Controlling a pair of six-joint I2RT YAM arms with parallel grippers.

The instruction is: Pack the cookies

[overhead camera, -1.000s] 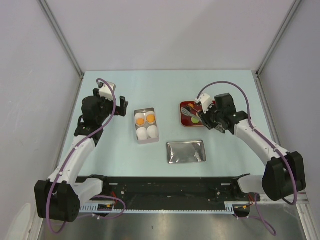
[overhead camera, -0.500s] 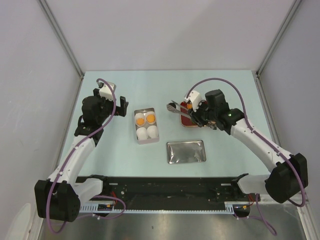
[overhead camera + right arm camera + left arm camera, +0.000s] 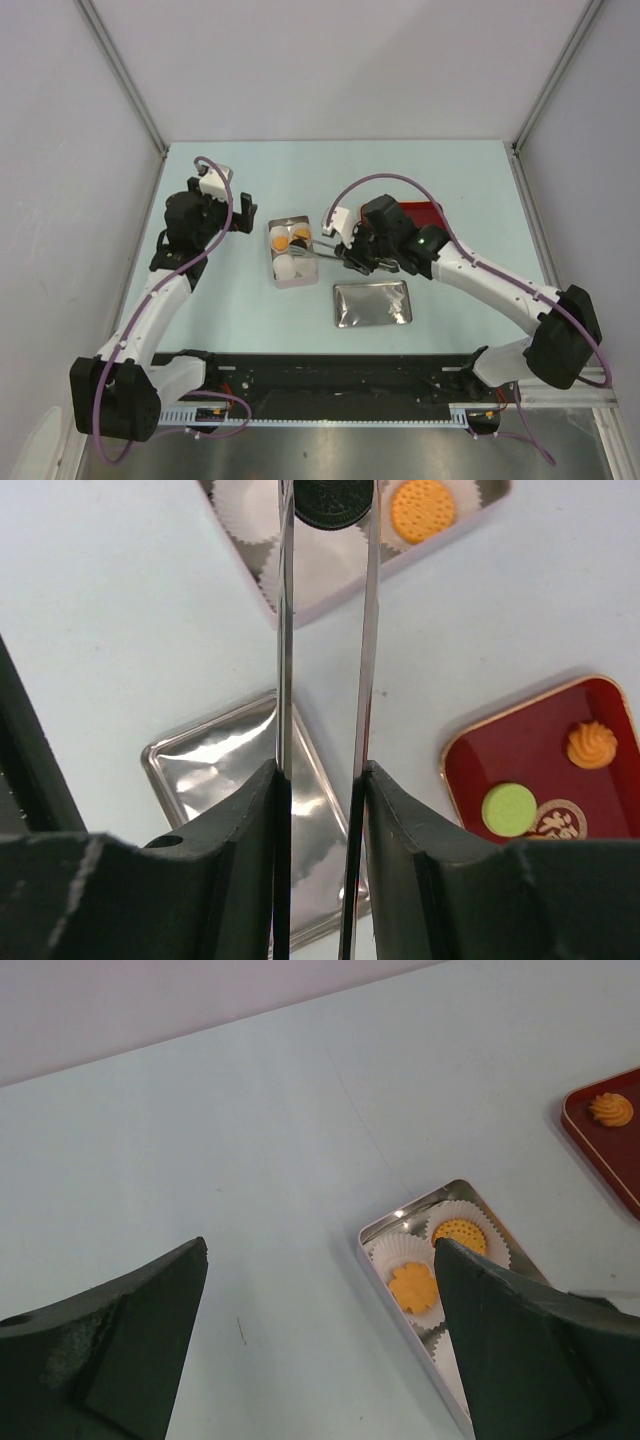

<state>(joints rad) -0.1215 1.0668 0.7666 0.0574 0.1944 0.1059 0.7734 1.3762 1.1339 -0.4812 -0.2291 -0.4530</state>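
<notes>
Silver and shiny, a shallow tin lid (image 3: 372,303) lies on the pale blue-green table (image 3: 250,170), closest to the arm bases. Just past it, the right gripper (image 3: 320,780) is clamped on a pair of metal tweezers (image 3: 284,630), one finger pressing each blade. The tweezer tips pinch a round black cookie (image 3: 335,500) and hold it over the open tin (image 3: 271,262). Which cup it hangs above cannot be made out.

The tin holds white paper cups (image 3: 398,1255). Two at its far end are filled, one with a flower-shaped orange cookie (image 3: 414,1287) and one with a round dotted orange cookie (image 3: 459,1233).

To the right of the tin, partly behind the right arm, sits a red tray (image 3: 480,770) with a thin gold rim. A green round cookie (image 3: 508,808) and an orange swirl cookie (image 3: 592,745) rest on it. Touching the green one is a brown disc with gold marks (image 3: 558,820), too small to read.

Left of the tin, the left gripper (image 3: 322,1250) hangs over bare table, its jaws spread wide and holding nothing.
</notes>
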